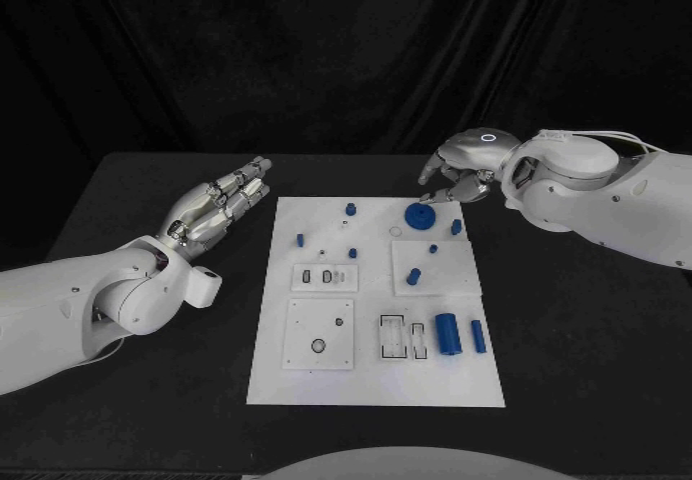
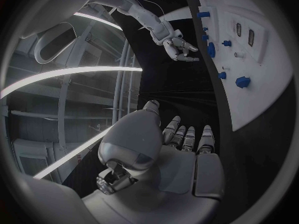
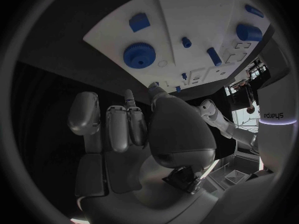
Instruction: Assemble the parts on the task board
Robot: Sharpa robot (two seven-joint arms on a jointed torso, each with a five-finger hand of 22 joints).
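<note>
From the head camera you see the flat white board [image 1: 378, 300] mid-table, small blue parts scattered on it: a toothed gear [image 1: 420, 216] near its far edge, a smooth cylinder [image 1: 449, 333] nearer. Your left hand [image 1: 216, 205] hovers beside the board, fingers straight, empty. Your right hand [image 1: 459, 180] hovers just behind the gear, fingers curled loosely, holding nothing. Left wrist: metallic fingers [image 2: 187, 137] extended alongside the board [image 2: 261, 74]. Right wrist: fingers [image 3: 118, 127] apart, gear [image 3: 139, 55] ahead, untouched.

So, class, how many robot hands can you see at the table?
2. The left hand hovers open beside the task board's left edge. The right hand is at its far edge, near the blue gear.
</note>
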